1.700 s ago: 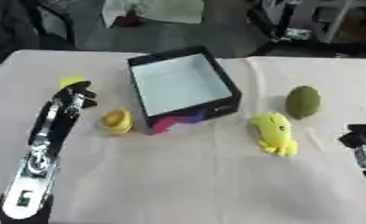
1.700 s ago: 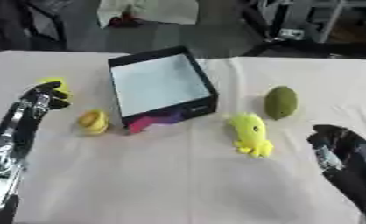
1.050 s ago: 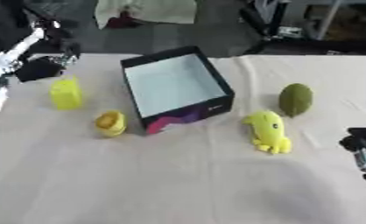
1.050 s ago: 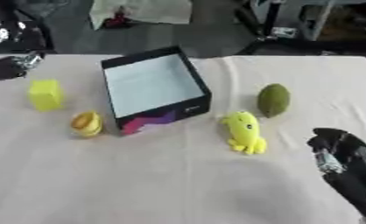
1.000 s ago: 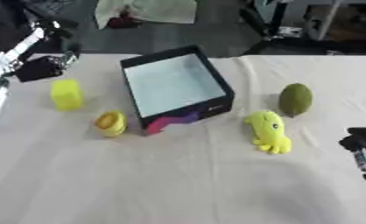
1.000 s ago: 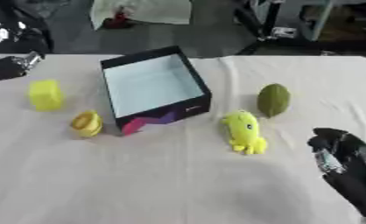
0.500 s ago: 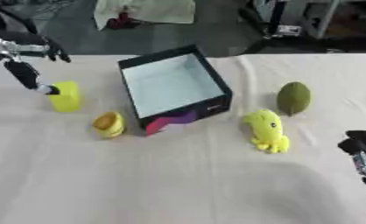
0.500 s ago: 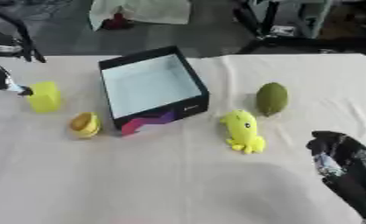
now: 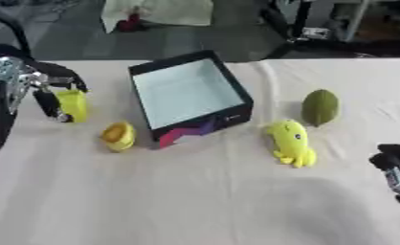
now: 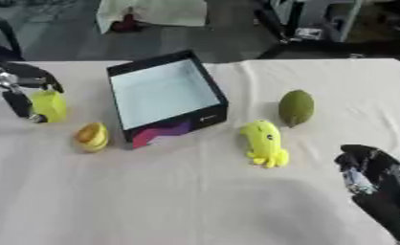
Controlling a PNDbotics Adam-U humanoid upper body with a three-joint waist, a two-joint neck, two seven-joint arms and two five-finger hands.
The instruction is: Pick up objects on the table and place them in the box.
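Nearest, the right hand (image 10: pixel 372 174) rests idle at the lower right of the cream-clothed tabletop (image 9: pixel 195 201), fingers relaxed, holding nothing. Beyond it lie a yellow squid-shaped toy (image 9: pixel 290 142), a small orange-yellow rounded object (image 9: pixel 118 136) and a green oval fruit (image 9: pixel 320 107). The black open-topped box (image 9: pixel 191 98) looks empty, so nothing is packed yet. Far left, the left hand (image 9: pixel 38 88) curls around a yellow cup-like block (image 9: pixel 72 105).

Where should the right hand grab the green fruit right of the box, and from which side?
Probably across its middle, coming from above and the right. The green fruit lies apart from the box and the yellow squid toy, its long axis pointing away from the robot, so fingers and thumb can close on its left and right flanks. The right hand is low right, nearest that side.
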